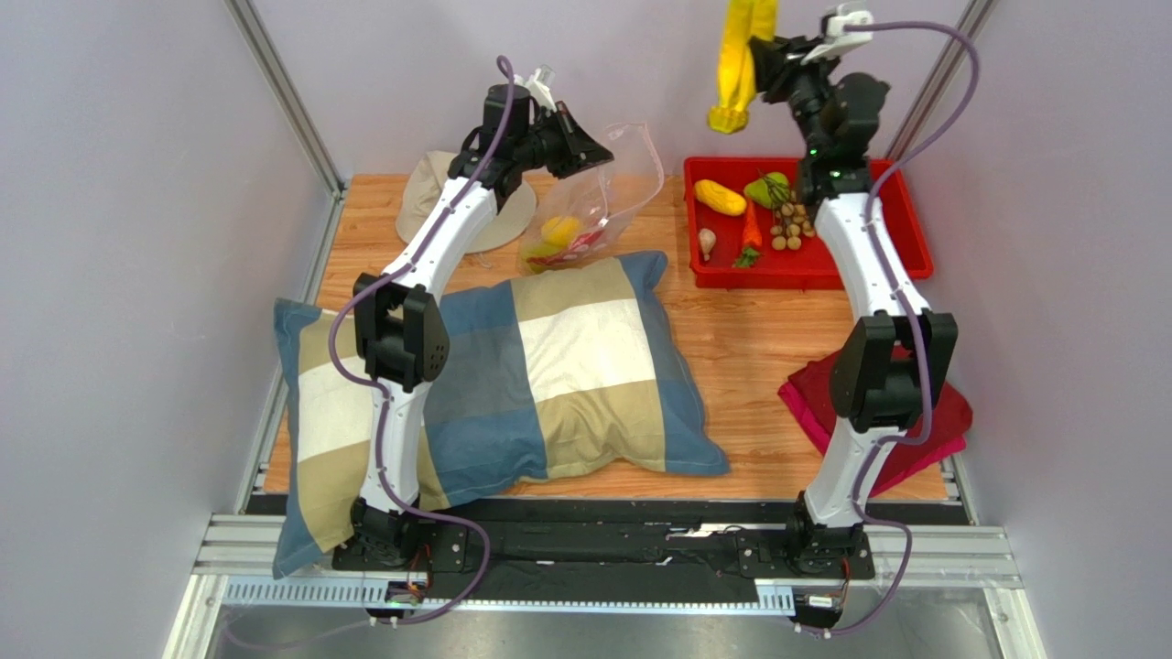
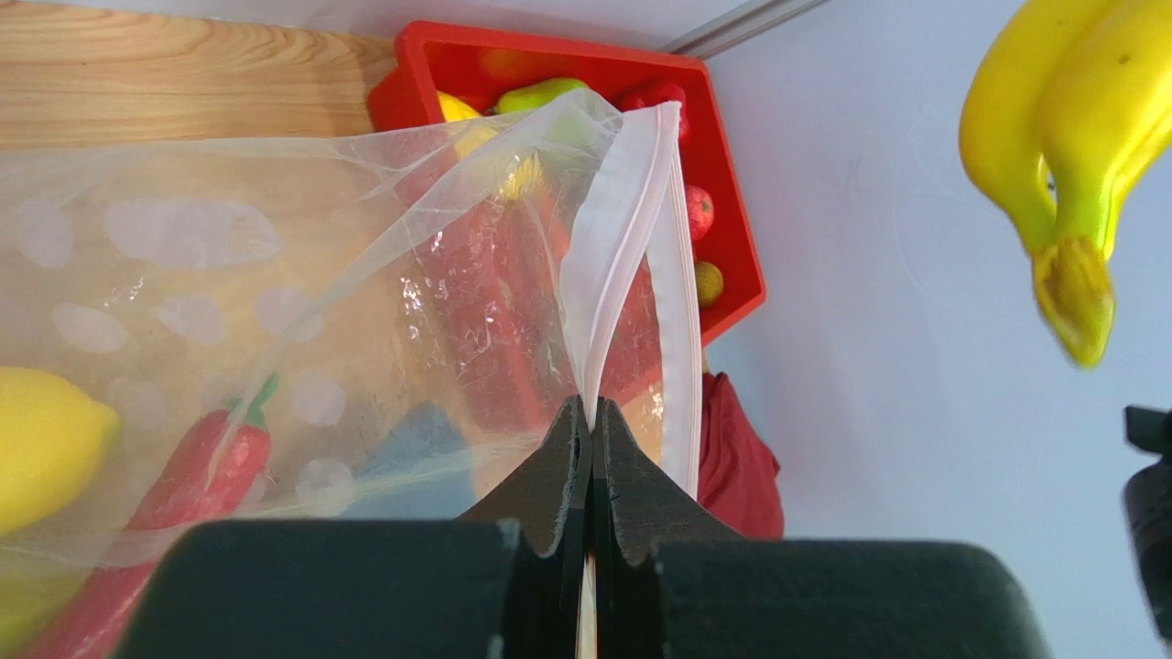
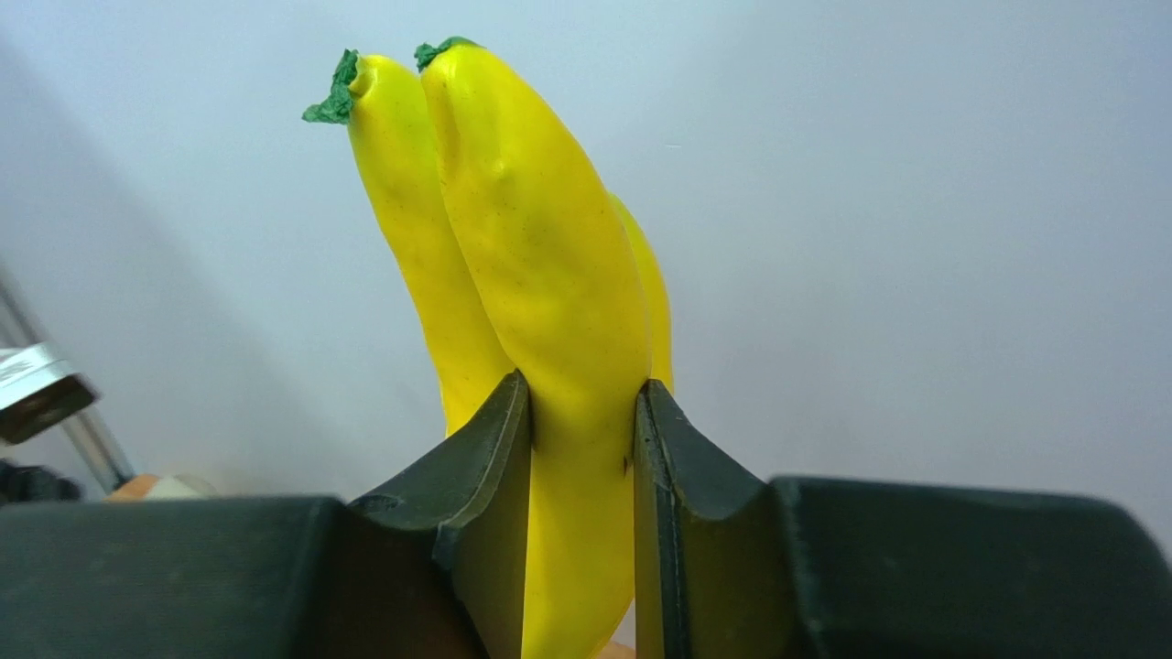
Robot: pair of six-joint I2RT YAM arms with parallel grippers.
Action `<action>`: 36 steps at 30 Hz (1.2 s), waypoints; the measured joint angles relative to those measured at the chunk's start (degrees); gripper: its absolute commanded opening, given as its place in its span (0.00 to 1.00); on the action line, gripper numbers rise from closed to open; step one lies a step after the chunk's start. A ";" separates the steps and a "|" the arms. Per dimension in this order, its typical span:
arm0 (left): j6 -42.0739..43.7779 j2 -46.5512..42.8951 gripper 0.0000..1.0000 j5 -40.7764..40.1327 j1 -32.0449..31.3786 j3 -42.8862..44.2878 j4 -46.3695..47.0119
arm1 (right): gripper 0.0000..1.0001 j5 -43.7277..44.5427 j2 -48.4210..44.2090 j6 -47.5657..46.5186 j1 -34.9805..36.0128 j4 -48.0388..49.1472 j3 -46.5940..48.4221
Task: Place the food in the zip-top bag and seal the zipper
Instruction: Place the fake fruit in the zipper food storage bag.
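My left gripper (image 2: 592, 412) is shut on the pale zipper strip (image 2: 626, 247) of the clear zip-top bag (image 1: 605, 192) and holds its mouth up at the table's back. A yellow lemon (image 2: 41, 440) and a red pepper (image 2: 193, 481) lie inside the bag. My right gripper (image 3: 585, 405) is shut on a bunch of yellow bananas (image 3: 537, 261) and holds it high (image 1: 740, 62) above the red tray (image 1: 901, 220); the bananas also show in the left wrist view (image 2: 1073, 151). More toy food lies in the tray: a yellow piece (image 1: 718, 197), a green piece (image 1: 768, 188), an orange carrot (image 1: 751, 227), a tan bunch (image 1: 788, 227).
A checked pillow (image 1: 550, 371) covers the table's middle and left front. A beige hat (image 1: 427, 199) lies behind my left arm. A dark red cloth (image 1: 949, 412) lies at the front right. Grey walls close in the back and sides.
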 measured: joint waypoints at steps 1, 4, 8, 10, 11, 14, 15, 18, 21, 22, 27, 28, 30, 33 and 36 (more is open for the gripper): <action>-0.20 0.00 0.00 0.20 0.00 0.00 0.09 | 0.00 0.24 -0.44 -0.46 1.77 3.26 -1.88; -0.83 0.00 0.00 0.66 0.00 0.00 0.66 | 0.00 0.52 -1.05 -2.29 6.34 11.80 -7.65; -1.70 0.00 0.00 1.11 0.22 0.00 1.40 | 0.00 0.55 -0.96 -6.51 11.93 20.74 -15.43; -2.25 0.00 0.00 1.53 0.37 0.00 1.77 | 0.00 0.39 -0.85 -8.81 13.99 24.13 -18.12; -2.47 0.00 0.00 1.73 0.46 0.00 2.01 | 0.00 0.33 -0.76 -10.01 14.78 26.16 -19.28; -3.23 0.00 0.00 2.32 0.81 0.00 2.45 | 0.00 0.07 0.33 -13.92 17.05 34.40 -22.10; -3.50 0.00 0.00 2.49 0.90 0.00 2.51 | 0.00 0.02 0.96 -15.10 17.59 36.54 -22.51; -4.31 0.02 0.00 3.30 1.16 0.00 2.82 | 0.00 0.09 3.30 -18.53 19.04 42.01 -23.23; -5.16 0.02 0.00 3.67 1.33 -0.13 3.58 | 0.00 0.31 5.86 -20.98 19.91 45.18 -23.50; -5.33 0.02 0.00 3.63 1.38 -0.28 3.76 | 0.00 0.63 6.51 -21.66 20.00 45.83 -23.52; -6.88 0.02 0.00 4.11 1.68 -1.03 5.11 | 0.00 1.07 7.41 -22.45 20.06 46.53 -25.35; -7.06 0.02 0.00 4.11 1.68 -1.03 5.18 | 0.00 1.05 7.32 -22.32 20.06 46.12 -26.21; -7.26 0.02 0.00 4.28 1.70 -1.03 5.11 | 0.07 1.09 6.73 -21.99 19.98 43.95 -27.58; -7.28 0.02 0.00 4.61 1.84 -1.07 4.79 | 0.46 0.98 4.72 -20.61 19.76 38.10 -28.00; -7.32 0.02 0.00 4.98 1.92 -1.09 5.03 | 0.75 -0.26 1.70 -17.66 19.39 28.68 -26.60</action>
